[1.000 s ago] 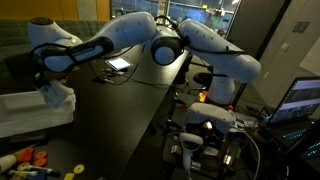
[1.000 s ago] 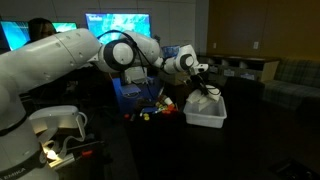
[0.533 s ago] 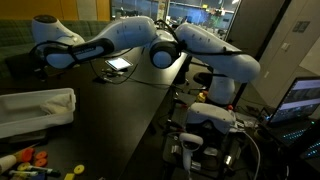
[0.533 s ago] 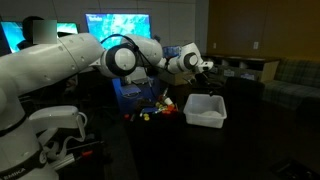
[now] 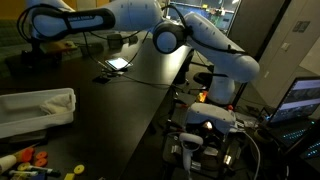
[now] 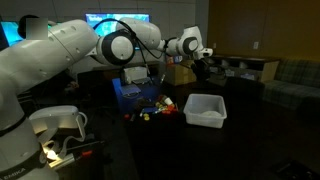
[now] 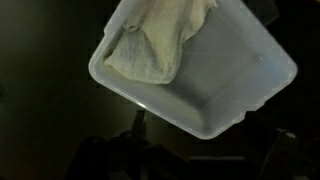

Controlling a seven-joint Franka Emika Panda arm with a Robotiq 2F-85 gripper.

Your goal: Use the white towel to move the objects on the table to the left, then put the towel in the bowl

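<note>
In the wrist view the white towel [image 7: 160,38] lies crumpled in one end of the bowl [image 7: 232,85], a white tub seen from above. My gripper [image 7: 195,165] is open: its dark fingers stand wide apart at the bottom of that view, with nothing between them. It hangs well above the bowl [image 6: 205,108] in both exterior views, and nothing touches it [image 6: 205,67]. The objects [image 5: 28,160] are small red, orange and yellow toys. They lie clustered on the dark table [image 5: 130,100] beside the bowl [image 5: 35,112].
A tablet [image 5: 118,63] with a lit screen lies further along the table. A blue surface [image 6: 135,95] stands behind the toys [image 6: 152,110]. Lit monitors, cables and equipment surround the arm's base [image 5: 210,125].
The gripper has let go of the towel in the bowl, opened, and risen clear above the tub. The towel stays inside.
</note>
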